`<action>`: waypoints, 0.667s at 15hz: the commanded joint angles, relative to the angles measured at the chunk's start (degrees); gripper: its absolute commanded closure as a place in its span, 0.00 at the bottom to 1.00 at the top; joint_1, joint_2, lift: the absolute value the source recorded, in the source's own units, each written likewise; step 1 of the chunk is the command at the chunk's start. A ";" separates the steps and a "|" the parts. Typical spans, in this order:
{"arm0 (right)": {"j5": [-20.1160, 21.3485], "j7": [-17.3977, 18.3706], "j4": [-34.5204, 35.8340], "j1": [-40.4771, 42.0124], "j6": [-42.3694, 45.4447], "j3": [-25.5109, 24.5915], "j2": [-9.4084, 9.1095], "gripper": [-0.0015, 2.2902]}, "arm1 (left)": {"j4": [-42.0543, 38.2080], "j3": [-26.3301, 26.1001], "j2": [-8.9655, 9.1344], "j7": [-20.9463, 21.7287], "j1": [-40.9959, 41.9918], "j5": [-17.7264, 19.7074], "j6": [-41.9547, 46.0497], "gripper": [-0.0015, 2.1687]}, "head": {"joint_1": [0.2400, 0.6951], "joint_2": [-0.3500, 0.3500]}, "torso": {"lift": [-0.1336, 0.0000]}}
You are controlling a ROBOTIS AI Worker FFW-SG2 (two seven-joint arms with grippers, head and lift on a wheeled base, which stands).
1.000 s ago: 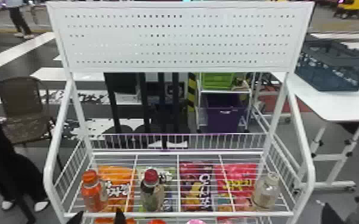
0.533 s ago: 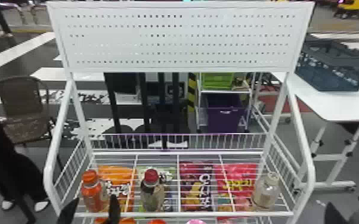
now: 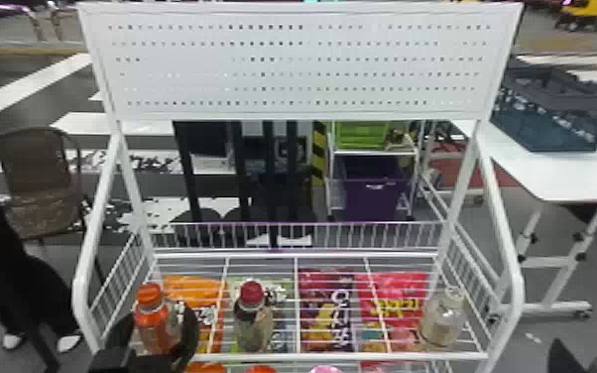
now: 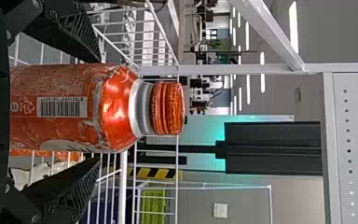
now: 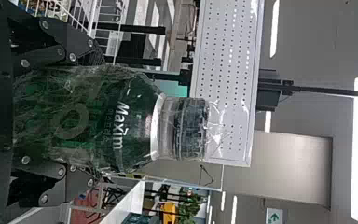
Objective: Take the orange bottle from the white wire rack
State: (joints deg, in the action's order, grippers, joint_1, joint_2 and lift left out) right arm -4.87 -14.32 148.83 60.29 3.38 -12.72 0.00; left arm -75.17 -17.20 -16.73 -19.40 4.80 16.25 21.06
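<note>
An orange bottle with an orange screw cap (image 3: 156, 325) stands upright at the front left of the wire shelf; the left gripper (image 4: 97, 107) has its two black fingers spread around it, one on each side, and a narrow gap seems to show beside each, so I judge it not yet gripped.

The likeliest trouble is an uneven close: if one finger meets the smooth, rounded body first, the bottle may tip or slide; too weak a squeeze could let it slip on the lift, and a pull toward the robot before it is high enough could catch its base on the white front rail (image 3: 342, 356).

The white wire side guard (image 3: 121, 278) is near on the left, so swinging that way risks a snag; on the right, a gap lies before the dark red-capped bottle (image 3: 253, 317); straight up looks open, with the white perforated panel (image 3: 302, 59) set farther back; the right gripper (image 5: 97, 116) is closed on a green plastic-wrapped bottle (image 5: 88, 116), off to the right of the rack.
</note>
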 commanded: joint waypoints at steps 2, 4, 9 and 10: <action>-1.20 0.00 -0.30 0.09 0.00 -1.08 -0.05 0.36 | 1.70 -0.03 0.30 -0.02 -0.49 0.01 0.95 0.81 | 0.57 0.50 | 1.00; -1.20 0.00 -0.30 0.00 0.00 -1.08 -0.05 0.36 | 1.35 -0.11 0.30 0.06 -0.23 0.01 0.95 0.89 | 0.57 0.50 | 1.00; -1.20 0.00 -0.39 -0.62 -0.53 -0.81 -0.05 0.36 | -6.48 0.15 -0.23 -0.99 3.55 -0.43 -0.99 0.89 | 0.57 0.50 | 1.00; -1.20 0.00 -0.39 -0.70 -0.53 -0.81 -0.05 0.36 | -10.08 0.41 -0.50 -1.43 4.96 -0.96 -4.33 0.89 | 0.57 0.50 | 1.00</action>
State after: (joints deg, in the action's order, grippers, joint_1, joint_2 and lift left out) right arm -6.07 -14.32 148.48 59.69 2.86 -13.61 0.00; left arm -81.05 -17.06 -16.88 -20.55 8.01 15.77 19.97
